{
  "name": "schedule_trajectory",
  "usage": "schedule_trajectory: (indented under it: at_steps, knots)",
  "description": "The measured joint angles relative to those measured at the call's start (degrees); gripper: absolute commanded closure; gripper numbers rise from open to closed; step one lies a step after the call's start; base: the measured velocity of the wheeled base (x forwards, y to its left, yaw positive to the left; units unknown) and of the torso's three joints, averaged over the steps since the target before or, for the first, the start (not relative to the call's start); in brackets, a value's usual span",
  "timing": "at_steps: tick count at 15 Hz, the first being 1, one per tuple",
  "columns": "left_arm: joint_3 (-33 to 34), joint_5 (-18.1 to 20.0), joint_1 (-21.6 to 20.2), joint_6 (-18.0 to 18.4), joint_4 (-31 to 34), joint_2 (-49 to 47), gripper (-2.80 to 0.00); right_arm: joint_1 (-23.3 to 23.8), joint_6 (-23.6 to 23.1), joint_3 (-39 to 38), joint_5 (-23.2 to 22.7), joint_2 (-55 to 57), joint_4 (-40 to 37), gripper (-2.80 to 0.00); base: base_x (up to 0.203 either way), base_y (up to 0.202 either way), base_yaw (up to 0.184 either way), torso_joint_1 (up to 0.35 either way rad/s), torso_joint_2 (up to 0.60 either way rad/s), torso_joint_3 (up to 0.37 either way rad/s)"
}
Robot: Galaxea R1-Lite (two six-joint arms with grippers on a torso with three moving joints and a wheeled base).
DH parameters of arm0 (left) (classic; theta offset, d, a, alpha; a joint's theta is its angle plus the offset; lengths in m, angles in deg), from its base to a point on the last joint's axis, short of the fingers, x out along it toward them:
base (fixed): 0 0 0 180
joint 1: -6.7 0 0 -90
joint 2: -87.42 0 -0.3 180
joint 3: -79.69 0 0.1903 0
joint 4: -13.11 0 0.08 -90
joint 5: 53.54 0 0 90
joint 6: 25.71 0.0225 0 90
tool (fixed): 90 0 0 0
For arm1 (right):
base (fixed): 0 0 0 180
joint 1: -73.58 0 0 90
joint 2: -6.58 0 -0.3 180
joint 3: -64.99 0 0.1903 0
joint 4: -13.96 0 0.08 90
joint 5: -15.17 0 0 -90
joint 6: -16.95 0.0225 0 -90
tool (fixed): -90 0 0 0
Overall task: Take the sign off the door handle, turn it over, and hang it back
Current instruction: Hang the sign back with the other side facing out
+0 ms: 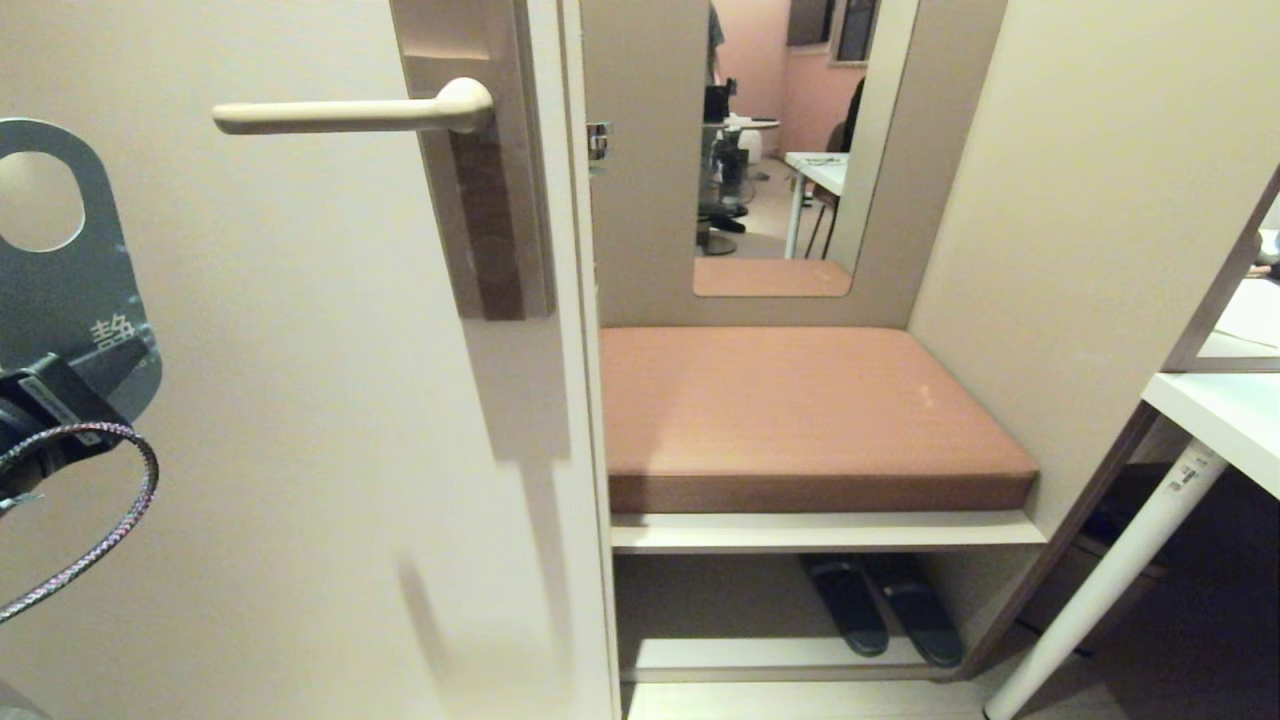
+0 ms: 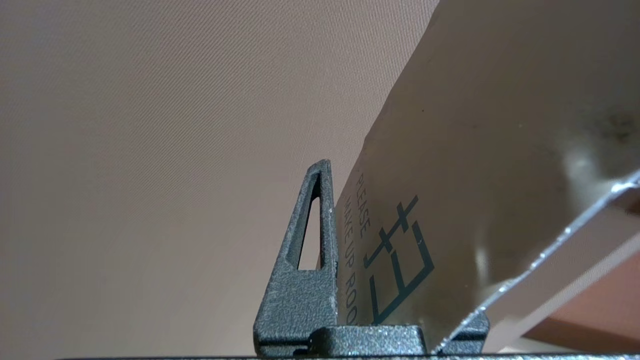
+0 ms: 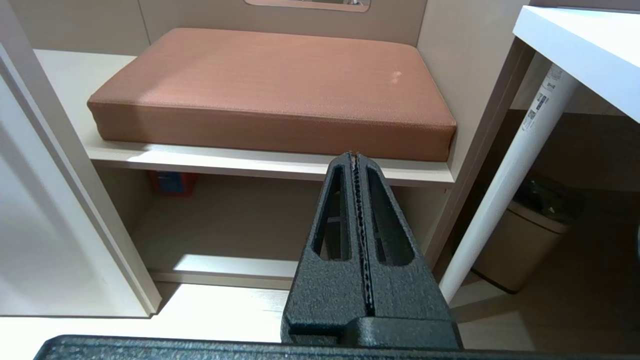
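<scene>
The left end effector (image 2: 385, 280) was closed on the lower end of the sign (image 1: 70, 270), left of the bare door handle (image 1: 350, 113). The card looked thin, light, stiff and slippery; this low grip kept its hole free.

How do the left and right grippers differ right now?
The left gripper is shut on the sign, pinching its lower end; the right gripper is shut on nothing, its jaws pressed together. The left gripper is raised beside the door, left of and below the door handle; the right gripper hangs low, pointing toward the cushioned bench and out of the head view. Both are black.
</scene>
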Motion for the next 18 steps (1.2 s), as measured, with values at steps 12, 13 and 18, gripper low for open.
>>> schedule_trajectory:
  at_steps: [12, 13, 18]
  knots:
    - [-14.34, -6.4, 8.96, -2.6, -0.11, -12.78, 0.0, 0.0, 0.02, 0.0, -0.02, -0.02, -0.02, 0.0, 0.0, 0.0, 0.0, 0.0, 0.0, 0.0]
    - [-15.08, -7.01, 9.85, -2.58, -0.09, -13.61, 0.0, 0.0, 0.01, 0.0, -0.02, -0.02, -0.01, 0.0, 0.0, 0.0, 0.0, 0.0, 0.0, 0.0]
    - [-18.24, -7.93, 12.12, -2.66, -0.15, -16.9, 0.0, 0.0, 0.0, 0.0, -0.02, -0.02, -0.06, 0.0, 0.0, 0.0, 0.0, 0.0, 0.0, 0.0]
